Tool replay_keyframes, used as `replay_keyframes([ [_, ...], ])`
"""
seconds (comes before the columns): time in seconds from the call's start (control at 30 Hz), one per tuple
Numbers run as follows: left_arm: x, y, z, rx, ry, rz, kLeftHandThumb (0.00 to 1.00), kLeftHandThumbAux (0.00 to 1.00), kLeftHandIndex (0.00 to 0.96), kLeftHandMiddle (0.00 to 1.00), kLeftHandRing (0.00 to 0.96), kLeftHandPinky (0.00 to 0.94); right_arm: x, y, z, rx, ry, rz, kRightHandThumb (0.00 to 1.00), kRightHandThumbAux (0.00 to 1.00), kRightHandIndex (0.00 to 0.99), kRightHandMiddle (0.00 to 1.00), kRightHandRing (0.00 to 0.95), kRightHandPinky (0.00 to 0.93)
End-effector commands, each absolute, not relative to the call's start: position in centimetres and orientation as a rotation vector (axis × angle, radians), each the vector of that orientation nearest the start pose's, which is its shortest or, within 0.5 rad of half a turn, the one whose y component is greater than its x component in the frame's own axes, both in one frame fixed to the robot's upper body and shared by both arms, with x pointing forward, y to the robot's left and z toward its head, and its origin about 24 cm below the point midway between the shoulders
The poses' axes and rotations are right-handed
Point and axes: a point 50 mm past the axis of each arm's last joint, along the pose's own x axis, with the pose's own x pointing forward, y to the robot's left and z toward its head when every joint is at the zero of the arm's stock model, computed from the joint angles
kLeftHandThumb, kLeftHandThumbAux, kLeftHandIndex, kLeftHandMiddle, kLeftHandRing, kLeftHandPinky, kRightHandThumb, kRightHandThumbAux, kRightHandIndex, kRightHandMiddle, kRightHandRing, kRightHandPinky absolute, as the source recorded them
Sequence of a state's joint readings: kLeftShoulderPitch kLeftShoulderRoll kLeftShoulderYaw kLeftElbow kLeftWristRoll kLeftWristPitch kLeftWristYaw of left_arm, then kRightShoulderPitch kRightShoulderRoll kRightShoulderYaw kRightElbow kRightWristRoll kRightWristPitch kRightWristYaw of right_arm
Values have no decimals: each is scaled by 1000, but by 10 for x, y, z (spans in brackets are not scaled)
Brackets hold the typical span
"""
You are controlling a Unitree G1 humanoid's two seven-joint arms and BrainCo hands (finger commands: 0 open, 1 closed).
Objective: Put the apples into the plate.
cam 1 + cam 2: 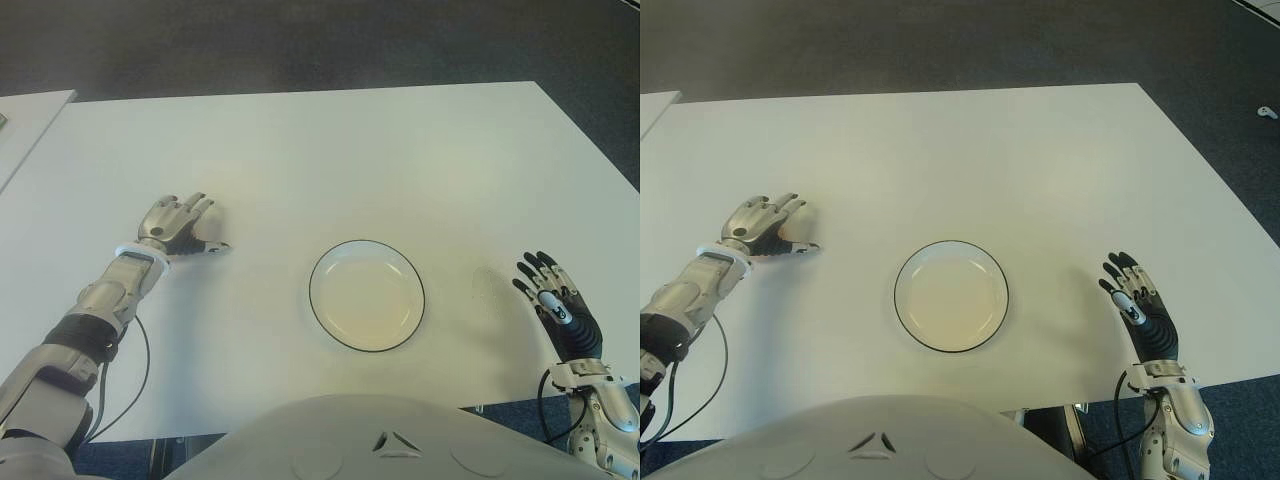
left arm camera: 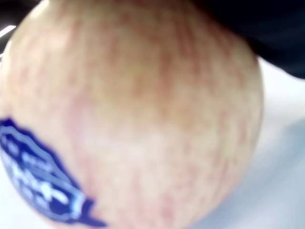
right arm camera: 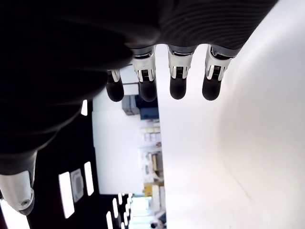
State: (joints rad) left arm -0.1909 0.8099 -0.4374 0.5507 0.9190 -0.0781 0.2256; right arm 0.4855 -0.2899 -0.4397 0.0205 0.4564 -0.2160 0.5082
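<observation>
Bench [image 1: 330, 150] surface, white and broad, is carrying a round white plate [image 1: 366, 295] with a thin dark rim, sitting near the robot's edge and roughly in the middle between the two hands. The plate is holding nothing.

The left hand [image 1: 178, 228] is lying palm-down well to the left of the plate, its fingers mostly open over something that the eye views are hiding almost entirely; only a small reddish sliver is showing under the thumb. The left wrist view is settling the matter: an apple [image 2: 128, 114], pale yellow with reddish streaks and a blue sticker [image 2: 40, 183] on its skin, is filling nearly the whole picture right against the palm. So the left hand is cupping the apple against the bench, fingers still mostly open, well apart from the plate. Whether the apple is lifting clear of the bench cannot be told.

The right hand [image 1: 557, 307] is showing to the right of the plate, near the bench's front right corner, with its fingers [image 3: 177, 78] stretched straight and slightly spread, gripping nothing. Its own wrist view is showing four dark fingertips extended side by side and the thumb set apart, with bare white bench beyond them.

A second white surface [image 1: 25, 125] is showing at the far left, apart from the bench.
</observation>
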Motion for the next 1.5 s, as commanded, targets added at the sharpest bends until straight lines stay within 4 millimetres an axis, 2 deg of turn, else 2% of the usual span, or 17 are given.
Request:
replay_keyframes([
  [0.03, 239, 296, -12, 1787, 264, -379, 232, 203, 0, 0, 0, 0, 118, -303, 15, 36, 110, -64, 88, 556, 41, 37, 25, 63],
  [0.93, 244, 296, 1, 1808, 202, -367, 244, 217, 0, 0, 0, 0, 119, -296, 8, 52, 122, -34, 72, 557, 27, 21, 9, 45],
  [1.27, 251, 271, 37, 1734, 55, -318, 242, 232, 0, 0, 0, 0, 118, -293, 2, 65, 151, -29, 72, 539, 20, 14, 4, 41],
  [1.5, 260, 263, 80, 1652, -23, -245, 240, 248, 0, 0, 0, 0, 117, -294, -10, 67, 208, -54, 96, 533, 10, 16, 3, 32],
])
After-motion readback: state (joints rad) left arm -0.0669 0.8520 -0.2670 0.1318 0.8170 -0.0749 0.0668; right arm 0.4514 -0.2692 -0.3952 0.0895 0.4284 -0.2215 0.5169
